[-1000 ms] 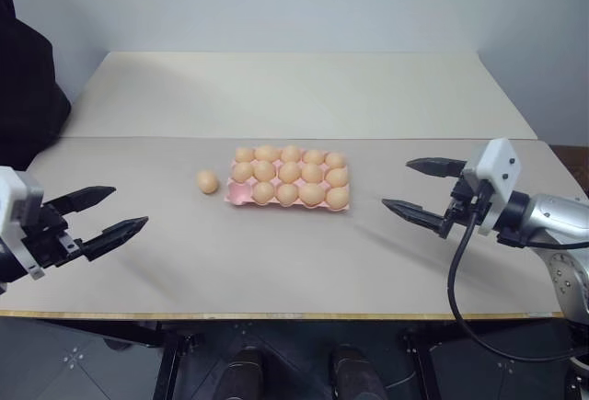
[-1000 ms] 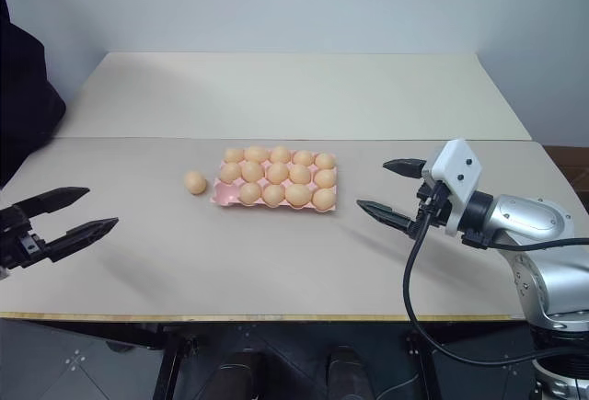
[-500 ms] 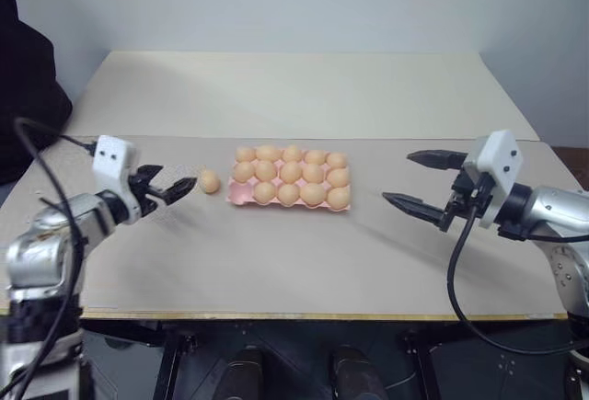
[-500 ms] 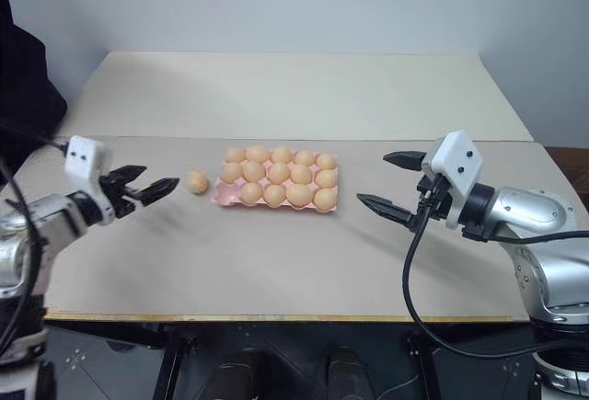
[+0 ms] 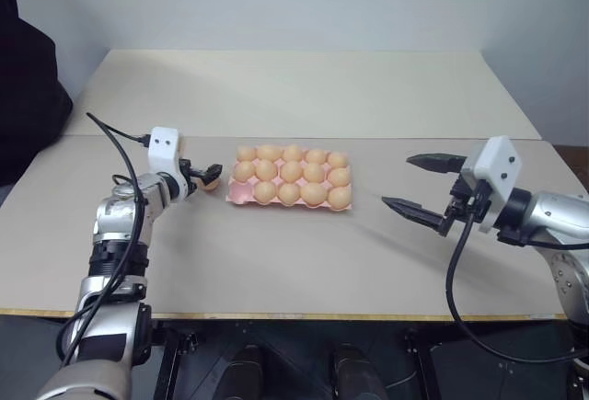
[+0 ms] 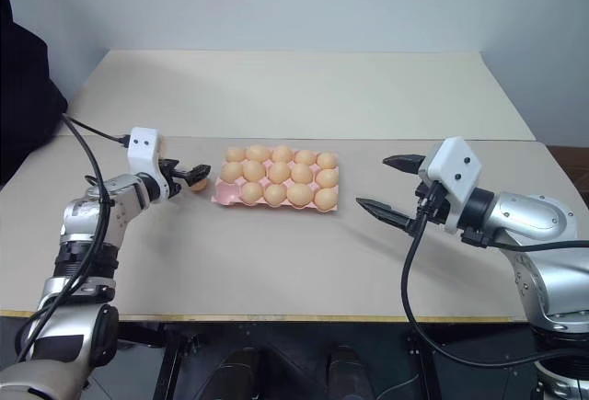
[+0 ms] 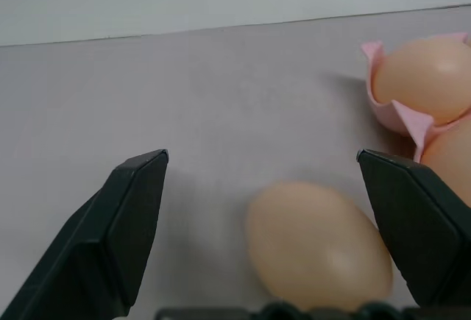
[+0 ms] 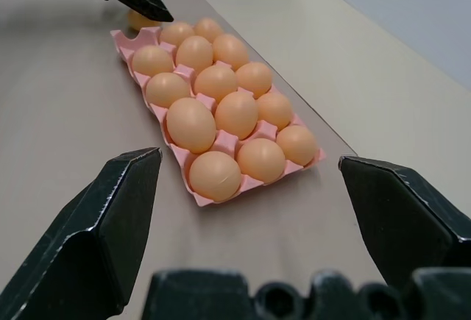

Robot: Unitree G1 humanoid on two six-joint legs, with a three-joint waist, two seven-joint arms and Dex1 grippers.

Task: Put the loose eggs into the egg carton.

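Observation:
One loose egg (image 7: 316,246), light orange-tan, lies on the table just left of the egg carton (image 5: 236,195). The carton is a pink tray with several eggs in its cups; its near-left corner cup is bare. My left gripper (image 5: 204,177) is open, low over the table, with a finger on either side of the loose egg (image 5: 210,183); I cannot tell if they touch it. My right gripper (image 5: 398,180) hangs open and empty right of the carton, pointing toward it, a hand's width away.
The beige table (image 5: 276,262) has a second, paler table (image 5: 294,87) butted against its far side. A dark mass (image 5: 28,87) stands at the far left. A black cable (image 5: 456,280) loops down from the right wrist past the front edge.
My left arm has swung forward and to the right from the table's near-left side, bringing its open gripper around the loose egg. The right arm has kept still.

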